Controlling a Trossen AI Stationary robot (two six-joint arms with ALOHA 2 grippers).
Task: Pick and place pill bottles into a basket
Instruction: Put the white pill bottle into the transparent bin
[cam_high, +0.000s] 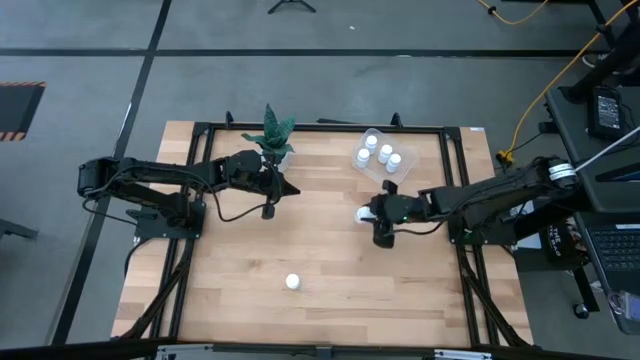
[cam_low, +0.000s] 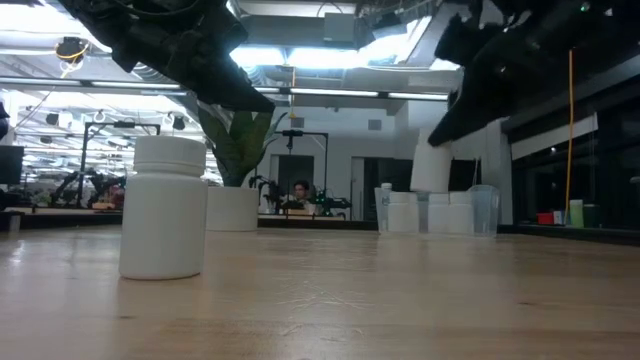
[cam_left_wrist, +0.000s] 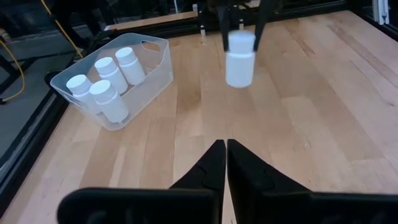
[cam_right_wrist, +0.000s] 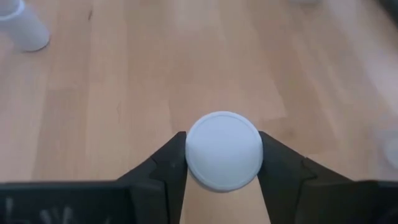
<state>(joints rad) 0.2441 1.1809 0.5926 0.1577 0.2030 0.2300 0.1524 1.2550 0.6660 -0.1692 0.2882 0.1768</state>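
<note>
Wooden planks make up the desk (cam_high: 250, 250), framed in black rails, with an open office hall visible beyond it. Two dark arms reach in from either side. Near the far edge a potted plant (cam_high: 275, 135) stands beside the left arm, whose hand (cam_high: 268, 211) hangs with its fingers pressed together, gripping nothing. At the far right sits the clear basket (cam_high: 376, 164), with four pill bottles (cam_high: 385, 152) standing inside. Just in front of it, the right hand (cam_high: 364, 214) is clamped on a fifth bottle (cam_right_wrist: 222, 150), raised off the wood. One last bottle (cam_high: 292, 282) stands alone near the front edge, well apart from the others.
</note>
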